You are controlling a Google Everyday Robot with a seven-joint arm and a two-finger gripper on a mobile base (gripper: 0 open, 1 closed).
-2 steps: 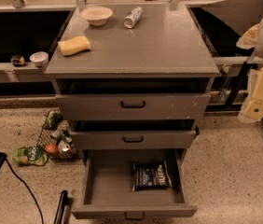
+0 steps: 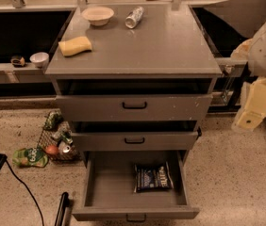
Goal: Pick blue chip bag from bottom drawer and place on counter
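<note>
Arm at 3 o'clock, gripper [image 2: 254, 106] hanging beside matte grey counter [image 2: 170, 46]; grip open. Crinkly foil blue chip bag [image 2: 153, 177] flat in open metal bottom drawer [image 2: 109, 185], 6 o'clock.

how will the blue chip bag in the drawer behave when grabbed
The blue chip bag looks like crinkly foil, so probably light and floppy, likely to crumple. Lying flat, it shouldn't roll. The gripper hangs at the view's right edge.

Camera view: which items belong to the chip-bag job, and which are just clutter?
Job: blue chip bag in the open bottom drawer; counter; gripper at right edge, beside the cabinet.
Clutter: bowl, can, yellow sponge on counter; basket of items on floor.
</note>
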